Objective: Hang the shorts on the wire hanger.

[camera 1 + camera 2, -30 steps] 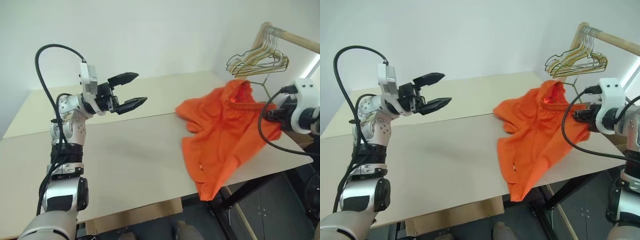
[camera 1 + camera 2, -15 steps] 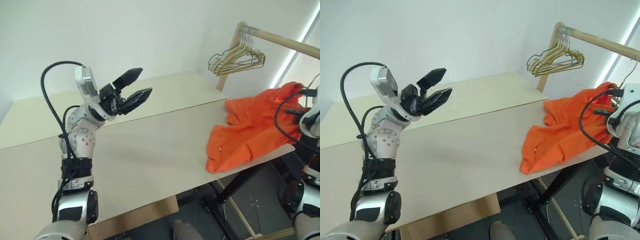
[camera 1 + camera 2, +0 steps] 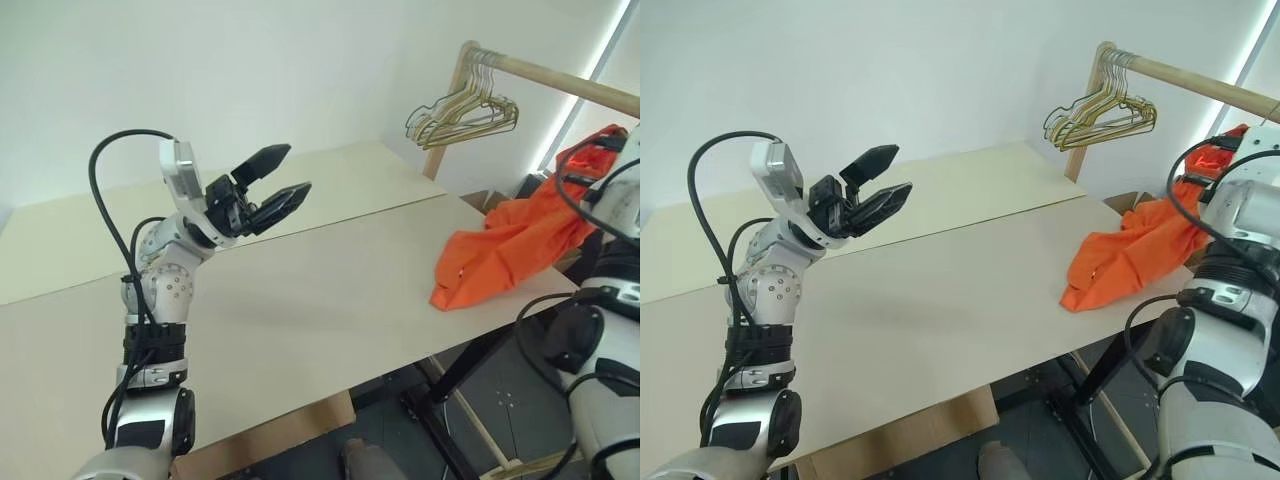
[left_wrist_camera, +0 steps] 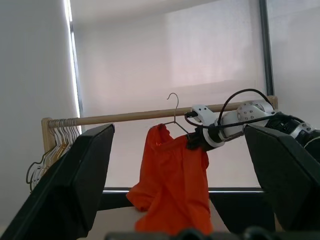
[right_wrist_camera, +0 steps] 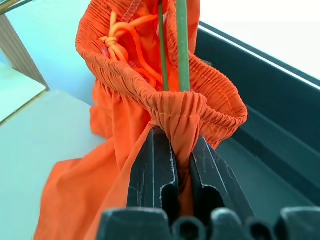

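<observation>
Left gripper: our left gripper [image 3: 272, 183] hangs over the bare table [image 3: 300, 300] with its two black fingers spread wide and nothing between them. We judge it is parked there so it stays clear of the cloth while being ready to help.

Hanger bunch: the cluster of gold and dark hangers [image 3: 462, 112] sits on the wooden rail [image 3: 560, 80] near its post, well apart from our work. We leave it alone because it is not the hanger the task means.

Shorts: the shorts [image 3: 510, 235] are lifted at the waistband on the right, while their lower part trails down onto the table's far right edge. We read this as a carry toward the rail, with the cloth only partly off the surface.

Right gripper: our right gripper [image 5: 172, 150] is clamped tight on the gathered elastic waistband, the fabric bunched between its fingers. Gripping the band gives a firm hold and keeps the waist opening spread.

Wire hanger: in the left wrist view the wire hanger's hook stands higher than the rail, not yet resting on it, just above the raised shorts. In the right wrist view two thin wires run down through the waist opening, so we judge the shorts are already on it.
</observation>
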Robot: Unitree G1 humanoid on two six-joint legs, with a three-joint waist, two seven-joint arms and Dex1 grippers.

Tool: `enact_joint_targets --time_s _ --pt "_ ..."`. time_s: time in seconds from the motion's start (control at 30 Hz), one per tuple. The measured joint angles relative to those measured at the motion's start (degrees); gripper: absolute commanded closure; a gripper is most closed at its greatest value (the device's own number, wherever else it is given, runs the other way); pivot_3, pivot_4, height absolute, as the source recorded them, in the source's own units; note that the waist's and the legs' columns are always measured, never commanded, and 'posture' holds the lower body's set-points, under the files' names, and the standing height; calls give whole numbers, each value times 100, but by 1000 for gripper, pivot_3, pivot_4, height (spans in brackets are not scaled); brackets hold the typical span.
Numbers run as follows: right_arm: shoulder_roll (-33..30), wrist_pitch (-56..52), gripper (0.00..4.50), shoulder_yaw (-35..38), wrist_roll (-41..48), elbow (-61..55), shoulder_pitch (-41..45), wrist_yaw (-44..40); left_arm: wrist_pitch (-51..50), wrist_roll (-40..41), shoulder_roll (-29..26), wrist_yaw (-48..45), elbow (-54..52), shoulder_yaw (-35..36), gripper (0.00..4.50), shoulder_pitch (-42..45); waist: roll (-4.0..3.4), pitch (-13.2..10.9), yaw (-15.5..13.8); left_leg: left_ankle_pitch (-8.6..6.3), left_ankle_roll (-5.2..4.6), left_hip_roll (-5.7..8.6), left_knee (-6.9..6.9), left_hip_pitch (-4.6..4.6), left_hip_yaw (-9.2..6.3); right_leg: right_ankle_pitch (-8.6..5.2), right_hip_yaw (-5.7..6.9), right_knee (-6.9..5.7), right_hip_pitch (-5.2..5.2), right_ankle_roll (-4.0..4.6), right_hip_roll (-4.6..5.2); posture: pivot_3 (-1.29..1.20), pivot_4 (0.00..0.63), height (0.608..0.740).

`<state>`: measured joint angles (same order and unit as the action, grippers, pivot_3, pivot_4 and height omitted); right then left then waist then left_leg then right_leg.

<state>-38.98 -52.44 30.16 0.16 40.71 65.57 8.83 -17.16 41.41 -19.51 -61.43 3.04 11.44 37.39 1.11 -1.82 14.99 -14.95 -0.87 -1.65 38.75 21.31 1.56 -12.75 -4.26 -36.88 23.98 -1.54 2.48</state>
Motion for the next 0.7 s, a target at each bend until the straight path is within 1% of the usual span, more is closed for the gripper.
enact_joint_targets --time_s 0.13,0.23,0.33,0.5,0.7 --pt "-293 534 4500 378 345 1105 426 199 57 -84 -42 50 -81 -13 37 -103 -1 -1 -24 0 0 1 -3 0 3 0 -1 9 -6 -2 1 -141 0 740" --pt "-503 740 4500 479 558 1663 605 243 68 -86 -42 73 -125 -34 37 -182 -2 -2 -32 -1 -1 1 -7 0 8 -1 -3 11 -10 -4 0 -140 0 740" --pt "-669 924 4500 628 814 2180 701 236 68 -96 -71 75 -174 -42 37 -203 -4 -3 -33 -1 -1 1 -11 0 16 -23 -7 12 -20 -40 -1 -140 0 740" --pt "-730 1024 4500 794 1236 2621 818 245 71 -105 -111 67 -209 -104 37 -203 -18 -14 -30 -1 -1 1 -31 -41 18 -30 -8 31 -78 -49 -1 -140 0 740" --pt "-728 1112 4500 688 1339 2746 840 305 78 -99 -110 66 -209 -125 37 -203 -20 -15 -38 -1 -1 1 -39 -42 18 -30 -8 47 -83 -50 -1 -138 0 740"
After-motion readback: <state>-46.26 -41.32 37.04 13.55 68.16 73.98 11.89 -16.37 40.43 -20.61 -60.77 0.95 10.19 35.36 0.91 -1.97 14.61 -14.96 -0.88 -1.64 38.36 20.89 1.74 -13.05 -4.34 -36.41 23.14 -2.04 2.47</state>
